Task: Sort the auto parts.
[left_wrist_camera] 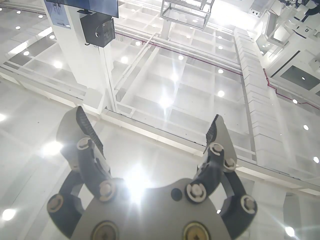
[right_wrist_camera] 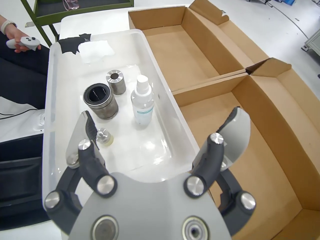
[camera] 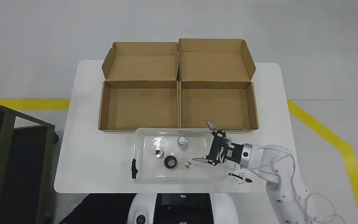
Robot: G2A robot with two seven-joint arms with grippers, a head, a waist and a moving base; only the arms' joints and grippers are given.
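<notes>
**Sorting station: parts in the bin, both claws wide and empty**

White table (camera: pixel 92 159) on pale grey floor (camera: pixel 313 33), yellow line (camera: pixel 33 104) across it. Green rack (camera: pixel 25 168) off the table's left side. At the back, two open cardboard boxes side by side: left box (camera: pixel 140 109), right box (camera: pixel 215 109). Just in front, clear plastic bin (camera: pixel 146 140), black tape (right_wrist_camera: pixel 72 43) at its left end.

Upright in the bin:
- black-rimmed steel bearing sleeve (right_wrist_camera: pixel 101 101)
- smaller steel cylinder (right_wrist_camera: pixel 115 81) with dark bore, just beside the sleeve
- white spray bottle (right_wrist_camera: pixel 142 101)
- small silver knob (right_wrist_camera: pixel 103 137) on a pale base

Right gripper (right_wrist_camera: pixel 162 113) over the bin's right end, spread wide, gripping nothing, one finger just beside the knob. Left gripper (left_wrist_camera: pixel 148 113) aimed at white gridded ceiling (left_wrist_camera: pixel 175 76), likewise spread wide, nothing held.
</notes>
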